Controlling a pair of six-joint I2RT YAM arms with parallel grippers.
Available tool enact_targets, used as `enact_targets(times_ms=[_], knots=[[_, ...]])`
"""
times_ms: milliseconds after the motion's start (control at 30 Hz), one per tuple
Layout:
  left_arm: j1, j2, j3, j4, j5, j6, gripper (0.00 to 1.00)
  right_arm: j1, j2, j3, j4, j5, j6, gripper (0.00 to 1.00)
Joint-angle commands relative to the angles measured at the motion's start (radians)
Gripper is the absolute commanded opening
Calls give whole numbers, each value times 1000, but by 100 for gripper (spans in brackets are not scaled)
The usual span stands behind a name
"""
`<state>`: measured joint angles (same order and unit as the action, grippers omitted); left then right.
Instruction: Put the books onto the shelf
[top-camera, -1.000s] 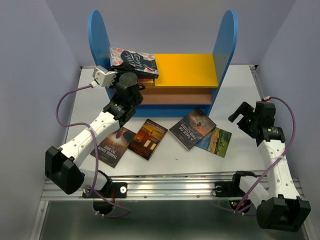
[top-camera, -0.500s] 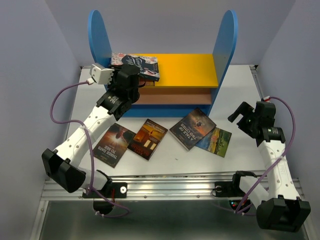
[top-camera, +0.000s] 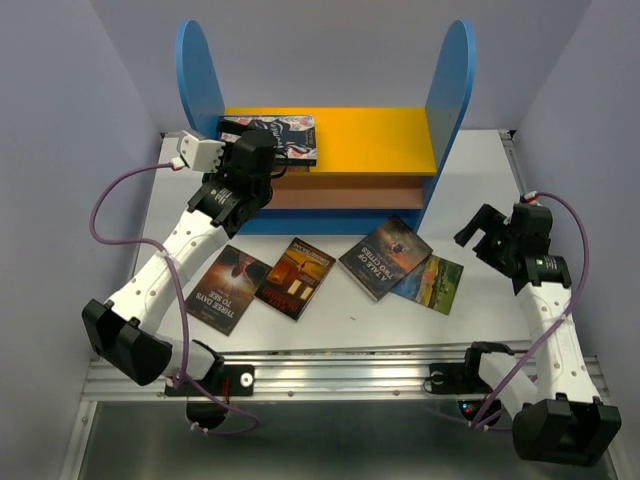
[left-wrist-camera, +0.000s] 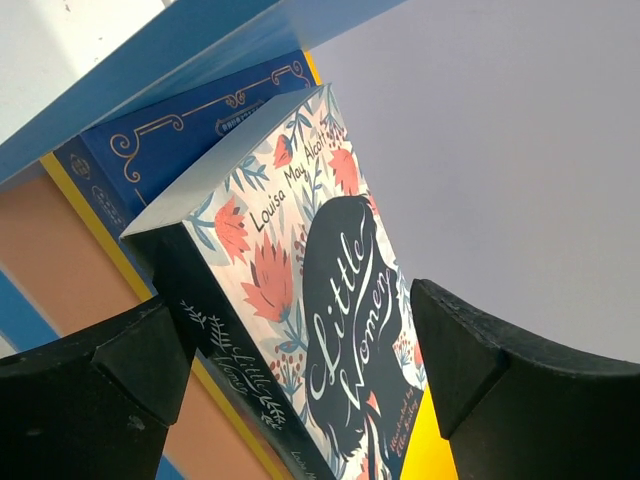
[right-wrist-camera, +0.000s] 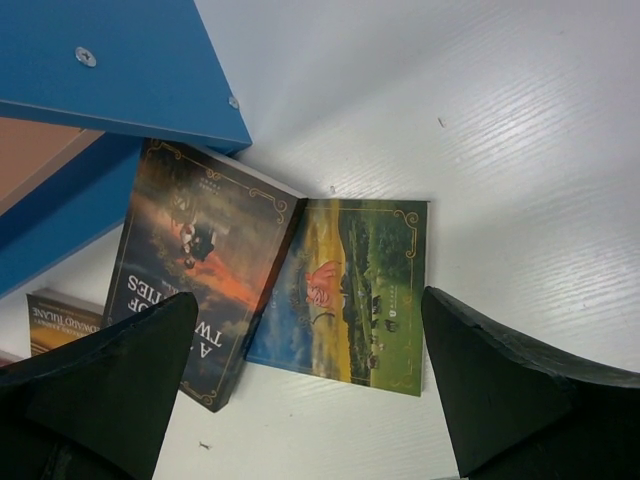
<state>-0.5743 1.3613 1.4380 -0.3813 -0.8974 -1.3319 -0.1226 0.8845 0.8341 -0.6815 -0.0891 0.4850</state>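
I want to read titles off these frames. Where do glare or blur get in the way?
Left wrist: Little Women book sharp and legible; left pincer fingers dark, soft-edged. Right wrist: green landscape book dim, title unreadable; white table glares brightly.

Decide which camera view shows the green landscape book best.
Right wrist: the green landscape book sits mid-frame, cover art clear, its left edge meeting the neighbouring book. Top external shows it small and far off; left wrist does not show it.

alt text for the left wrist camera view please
A floral navy paperback titled Little Women lies on another book on the shelf's yellow top board, framed by the left gripper's open black fingers. A navy book with gold trim sits beneath it, beside the blue side panel.
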Motion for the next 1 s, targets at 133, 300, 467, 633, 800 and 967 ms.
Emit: enact_targets(times_ms=[133,300,467,633,800,967], knots=[[5,-53,50,-45,23,28,99,3,-58,60,-81,-85,-91,100],[8,-79,30,-51,57,71,99,17,-100,71,-124,-175,-138,100],[36,-91,6,-7,123,123,99,107,-105,100,-112,-219,-161,100],[48,-82,9,-28,193,157,99,328,-53,114,-56,-100,-97,100],[54,-88,16,-31,251,226,99,604,51,172,23,81,-60,100],[71,-88,18,-73,265,230,99,739,160,275,120,159,-92,100]])
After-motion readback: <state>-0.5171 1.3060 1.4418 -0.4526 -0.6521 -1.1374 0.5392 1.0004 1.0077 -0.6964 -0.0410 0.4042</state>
